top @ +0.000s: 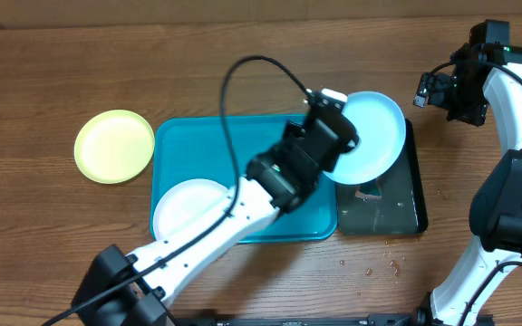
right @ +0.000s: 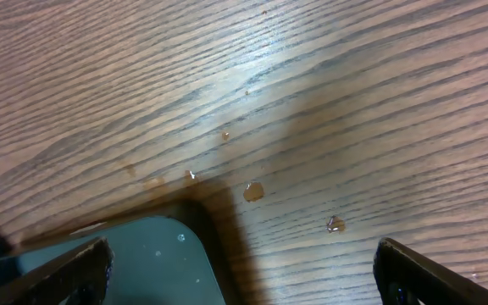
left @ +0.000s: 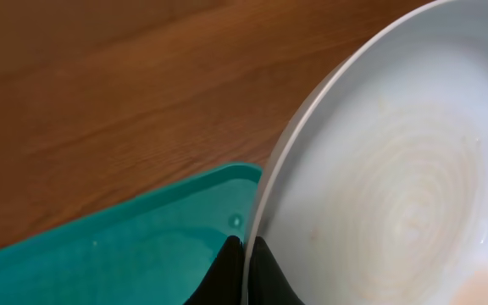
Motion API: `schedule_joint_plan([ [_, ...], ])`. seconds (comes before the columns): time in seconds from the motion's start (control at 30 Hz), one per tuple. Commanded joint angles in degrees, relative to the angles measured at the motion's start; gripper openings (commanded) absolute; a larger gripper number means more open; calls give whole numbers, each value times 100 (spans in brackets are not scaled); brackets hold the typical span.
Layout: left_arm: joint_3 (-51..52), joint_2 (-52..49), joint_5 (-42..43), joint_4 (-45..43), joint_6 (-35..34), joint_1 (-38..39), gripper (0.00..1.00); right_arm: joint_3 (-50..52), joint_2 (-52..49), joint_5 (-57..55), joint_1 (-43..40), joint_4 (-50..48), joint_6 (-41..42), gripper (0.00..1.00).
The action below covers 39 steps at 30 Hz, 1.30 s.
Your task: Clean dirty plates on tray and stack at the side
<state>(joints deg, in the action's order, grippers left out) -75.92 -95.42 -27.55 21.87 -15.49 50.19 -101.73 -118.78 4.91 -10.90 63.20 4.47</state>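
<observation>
My left gripper (top: 338, 149) (left: 246, 273) is shut on the rim of the light blue plate (top: 372, 136) (left: 396, 169), one finger on each side of the edge. It holds the plate tilted over the black tray of water (top: 397, 204). A faint orange smear (left: 473, 288) shows on the plate's face. On the turquoise tray (top: 315, 217) (left: 142, 246) lies a white plate (top: 188, 208). Left of the tray, a yellow-green plate (top: 114, 145) rests on the table. At the far right my right gripper (top: 451, 95) (right: 244, 280) is open and empty, above the black tray's corner (right: 142, 263).
Small brownish water drops (right: 253, 191) dot the wooden table beside the black tray, and more drops (top: 370, 267) lie in front of it. A black cable (top: 229, 91) arcs over the turquoise tray from my left arm.
</observation>
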Motion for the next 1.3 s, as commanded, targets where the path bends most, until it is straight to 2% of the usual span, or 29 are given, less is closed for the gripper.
schedule_joint_plan([
  [0.0,-118,-11,-1486,-240,726,402,4,-94,15,-37,-11,-15,7,100],
  [0.13,-118,-11,-2769,-708,1740,1027,4,-94,15,-37,-11,-15,7,100],
  [0.27,-118,-11,-3528,-1226,2715,1534,4,-94,15,-37,-11,-15,7,100],
  [0.5,-118,-11,-4275,-2068,3851,2090,4,-94,15,-37,-11,-17,7,100],
  [0.67,-118,-11,-4457,-2492,4232,2240,4,-94,15,-37,-11,-15,7,100],
  [0.93,-118,-11,-4485,-2538,4212,2251,4,-94,15,-37,-11,-15,7,100],
  [1.03,-118,-11,-4483,-2514,3943,2190,4,-94,15,-37,-11,-15,7,100],
  [1.13,-116,-11,-4457,-2247,3202,2046,4,-94,15,-37,-11,-15,7,100],
  [1.2,-116,-11,-4323,-1805,2282,1902,4,-94,15,-37,-11,-15,7,100],
  [1.27,-116,-11,-3703,-1084,1204,1729,4,-94,15,-37,-11,-15,7,100],
])
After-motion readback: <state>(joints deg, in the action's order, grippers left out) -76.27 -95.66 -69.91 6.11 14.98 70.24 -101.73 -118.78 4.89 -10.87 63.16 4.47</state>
